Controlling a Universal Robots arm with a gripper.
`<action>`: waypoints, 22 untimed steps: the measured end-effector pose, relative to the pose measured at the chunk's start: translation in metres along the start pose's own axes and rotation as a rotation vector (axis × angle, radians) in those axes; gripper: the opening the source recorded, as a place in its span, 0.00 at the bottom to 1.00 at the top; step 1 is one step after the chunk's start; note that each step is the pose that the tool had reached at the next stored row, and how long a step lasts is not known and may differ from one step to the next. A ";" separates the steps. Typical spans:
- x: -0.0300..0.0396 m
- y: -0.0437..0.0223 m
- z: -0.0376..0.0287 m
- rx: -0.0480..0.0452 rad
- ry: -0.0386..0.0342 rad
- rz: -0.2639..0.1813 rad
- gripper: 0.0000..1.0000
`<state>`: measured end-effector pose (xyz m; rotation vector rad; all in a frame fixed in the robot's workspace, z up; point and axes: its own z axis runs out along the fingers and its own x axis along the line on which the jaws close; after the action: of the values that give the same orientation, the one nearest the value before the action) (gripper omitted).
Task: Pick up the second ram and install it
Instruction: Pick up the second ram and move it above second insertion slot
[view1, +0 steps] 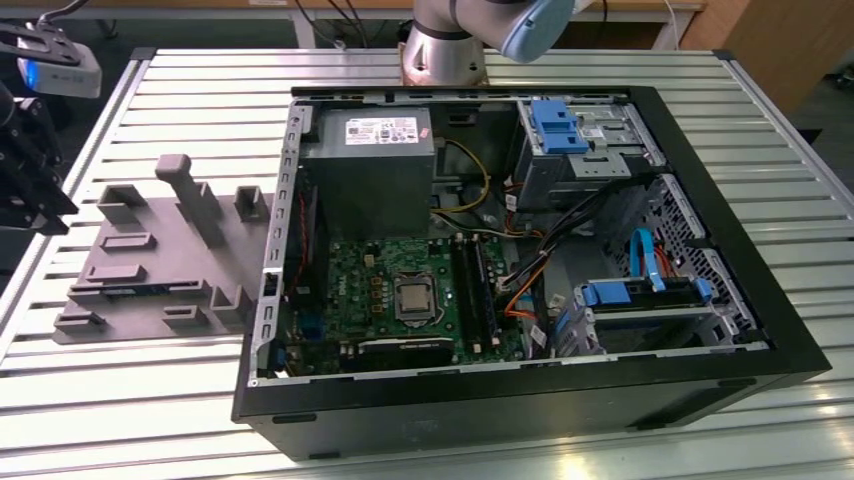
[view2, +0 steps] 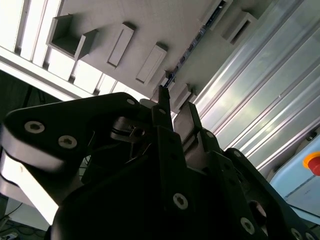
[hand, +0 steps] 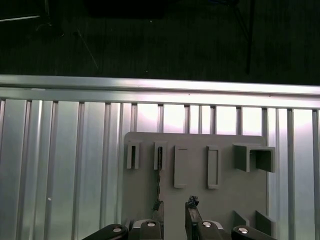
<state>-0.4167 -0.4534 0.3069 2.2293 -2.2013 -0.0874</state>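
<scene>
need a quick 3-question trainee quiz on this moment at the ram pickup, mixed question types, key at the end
1. True or false: the pincer is shut on the second ram.
2. Multiple choice: in the exterior view, the grey fixture lies
A) to the exterior view's left of the PC case
B) inside the case
C) to the exterior view's right of the case
3. Fill in: the second ram stands on edge in a ___ of the grey fixture.

Key: 1 false: the pincer is open and holds nothing, and the ram sits in the fixture. 2 A. 3 slot.
</scene>
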 end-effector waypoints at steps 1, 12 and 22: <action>0.0000 0.0000 0.0003 0.0000 0.0000 0.000 0.31; 0.0001 -0.0001 0.0026 0.0001 -0.0001 0.000 0.31; 0.0001 -0.0002 0.0039 0.0001 -0.0001 0.000 0.31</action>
<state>-0.4167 -0.4534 0.3031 2.2293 -2.2014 -0.0874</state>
